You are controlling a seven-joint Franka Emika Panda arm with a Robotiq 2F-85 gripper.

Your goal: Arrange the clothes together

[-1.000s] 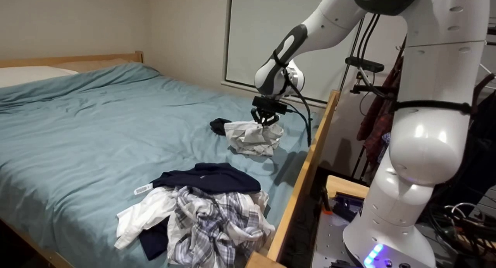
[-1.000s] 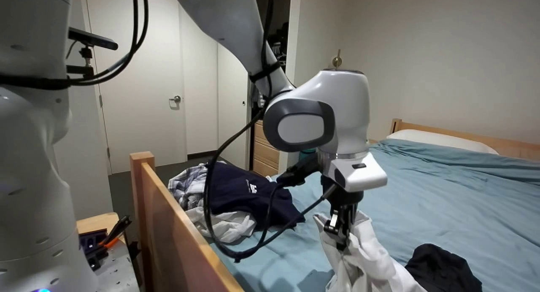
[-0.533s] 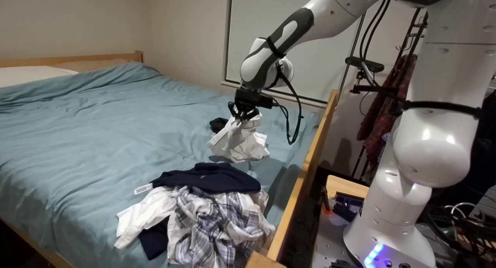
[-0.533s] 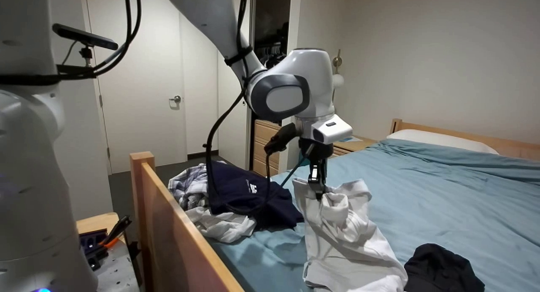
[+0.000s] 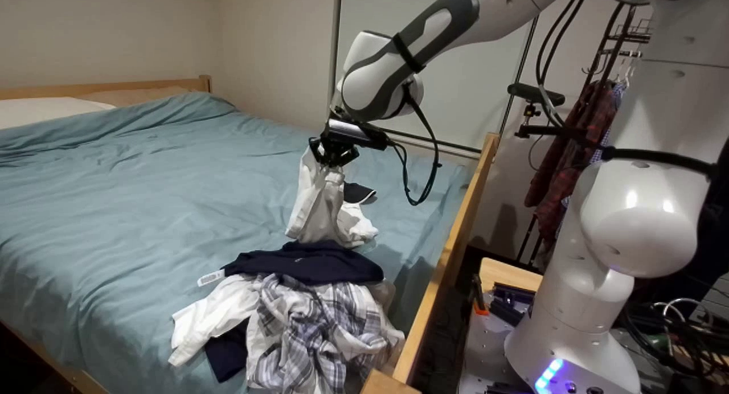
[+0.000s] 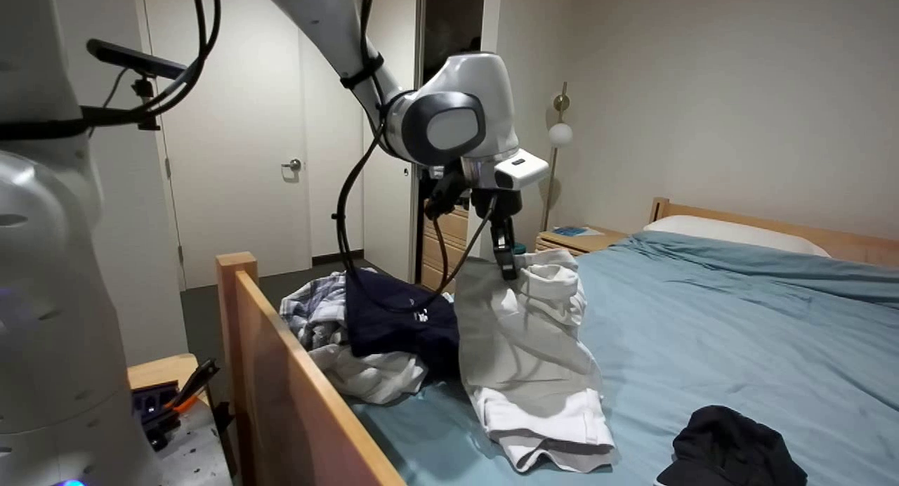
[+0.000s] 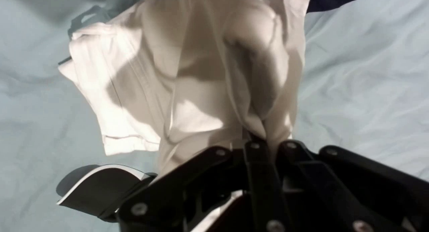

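A: Widest first: how does the bed (image 5: 142,189) look?

B: By its footboard (image 6: 295,395) lies a loose pile (image 5: 290,320), plaid shirt (image 5: 302,348) and navy top (image 5: 307,266) bunched with white pieces (image 5: 222,306). That much gathering looks done; everything there is rumpled, and nothing appears folded.

A: And the white garment (image 6: 534,359)?

B: It hangs over the bed, just beside the navy top. Whether the two touch is unclear, but its lower end rests on the bed. Joining it to the pile seems the step in hand, not yet complete.

A: Anything left out?

B: The cap (image 6: 737,447), dark, resting on the bed well apart from the pile. If it counts as clothing, it looks like the last stray in sight.

A: Finally, the gripper (image 6: 507,272)?

B: Clenched on the white garment, pinching its upper part. Left to do, by all appearances: the set-down and release, then perhaps the cap and some tidying.
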